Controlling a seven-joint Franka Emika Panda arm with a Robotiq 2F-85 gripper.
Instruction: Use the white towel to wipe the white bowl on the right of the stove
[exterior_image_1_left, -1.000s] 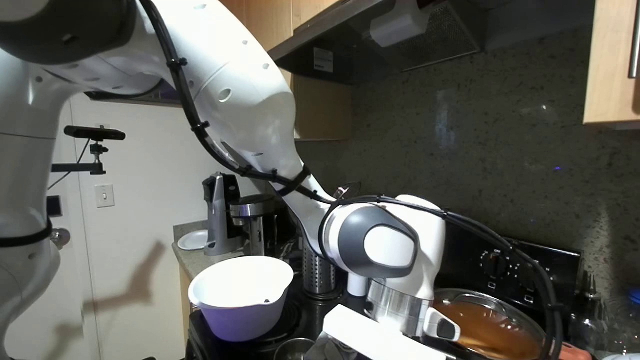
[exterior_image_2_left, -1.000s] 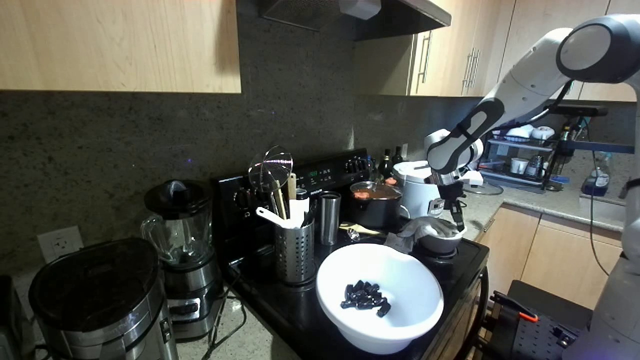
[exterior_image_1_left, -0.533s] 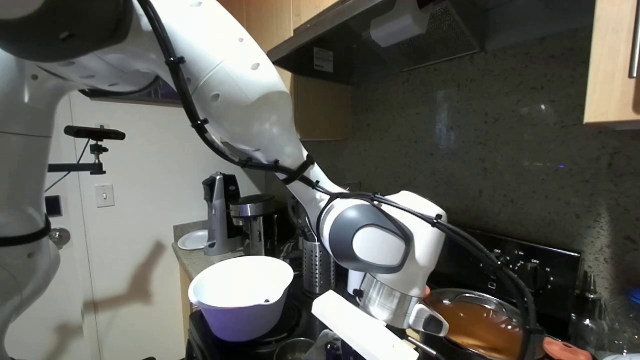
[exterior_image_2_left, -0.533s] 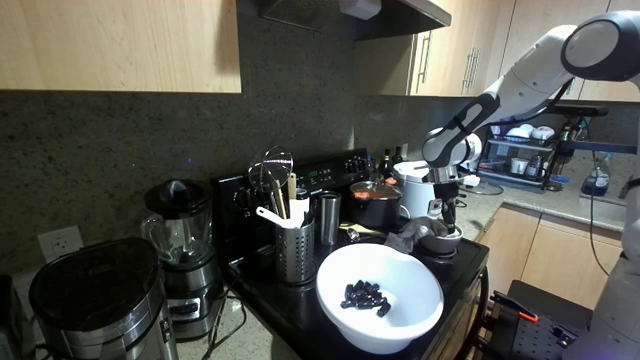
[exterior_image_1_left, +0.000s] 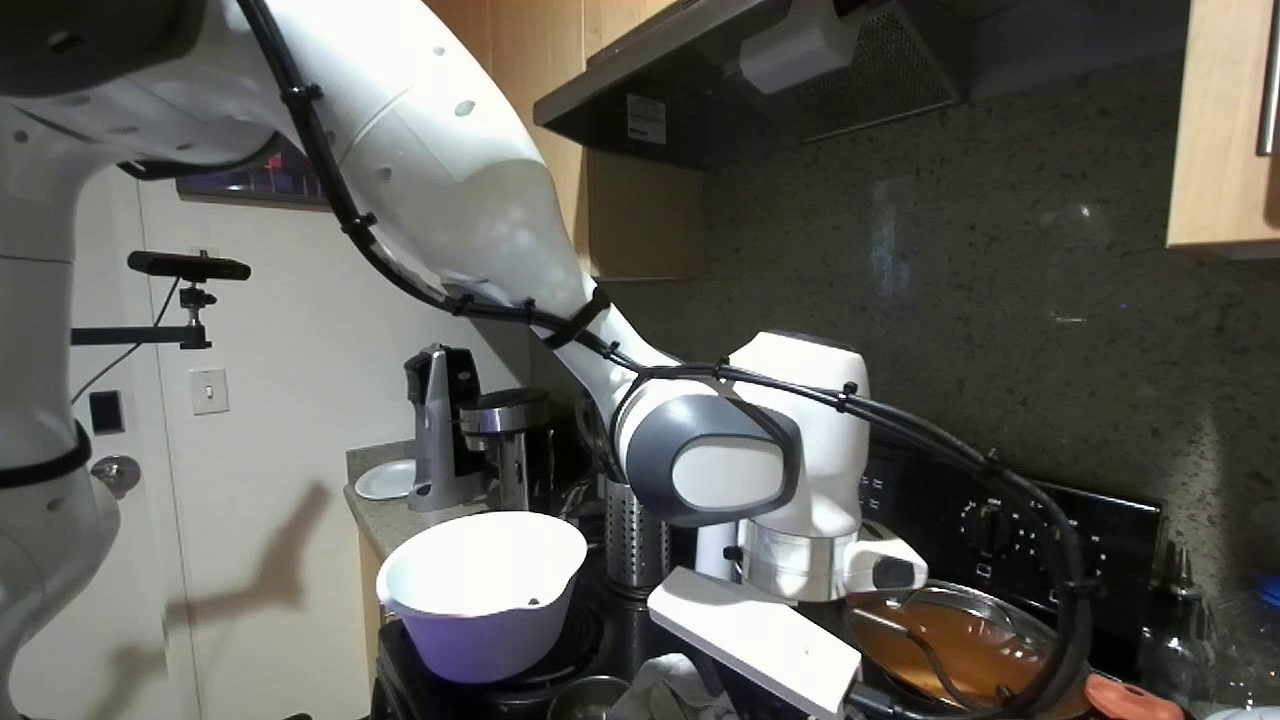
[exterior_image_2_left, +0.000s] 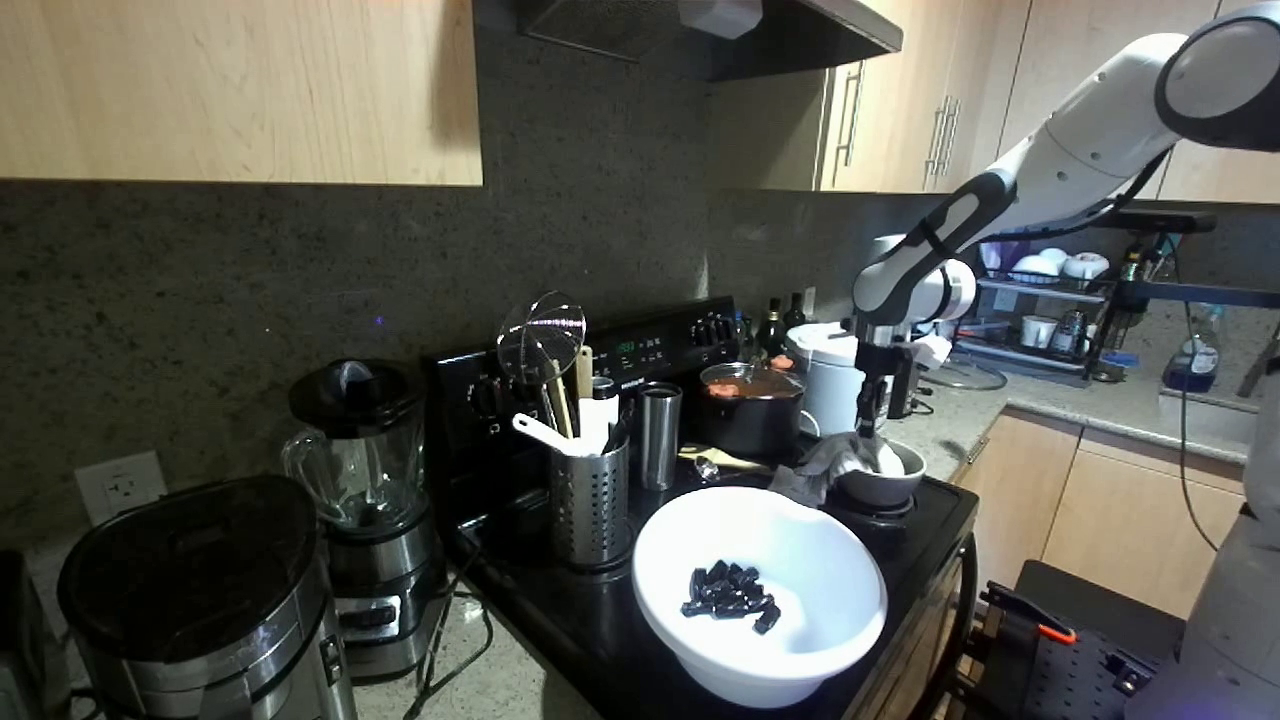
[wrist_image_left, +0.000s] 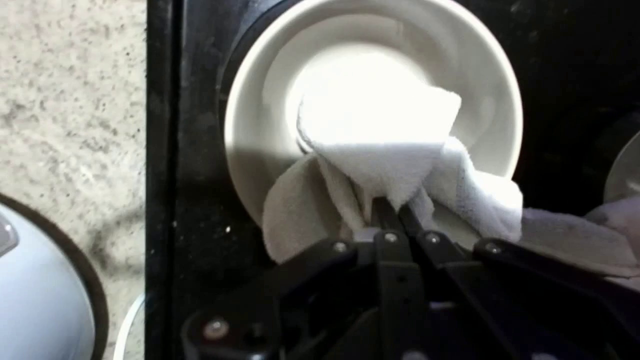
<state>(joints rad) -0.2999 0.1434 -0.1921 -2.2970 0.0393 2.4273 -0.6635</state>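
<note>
Landmark: white bowl (wrist_image_left: 250, 115), stove (exterior_image_2_left: 580, 625) directly under it; taking this as the task's bowl, since the wiping is here. The white towel (wrist_image_left: 390, 160) is bunched inside bowl, tail over bowl's rim & down beside it (ext. view). The claw (wrist_image_left: 396, 206) is pinched tight on towel, tips over bowl's edge on the side toward pot (exterior_image_2_left: 750, 425). Chg. in last sec: claw was over bowl's opp. edge, by the table (wrist_image_left: 110, 125); has since swept across to pot side, & arm (exterior_image_2_left: 1090, 125) bends differently, its end now more upright above bowl. Bowl itself hasn't shifted, AFAICS. Pale inside wall on bowl's table side, mostly hidden a sec ago, now shows bare. Reads as one wiping stroke, prob. near its end; task under way, can't call it done. For the task: towel likely dragged over bowl's bottom, so table-side wall may want another pass. Can't tell how hard towel presses there: glare in wrist view. Next, I'd guess: back across bowl's bare part, then round the wall, keeping towel low. Risk: a hard pull at the rim could tip or drag bowl, or the tail could snag; grip looks OK for more passes. Big tub (exterior_image_2_left: 820, 560) w/ dark pcs (exterior_image_2_left: 730, 593) sits near bowl, exact gap unclear; prob. not part of this job.
</note>
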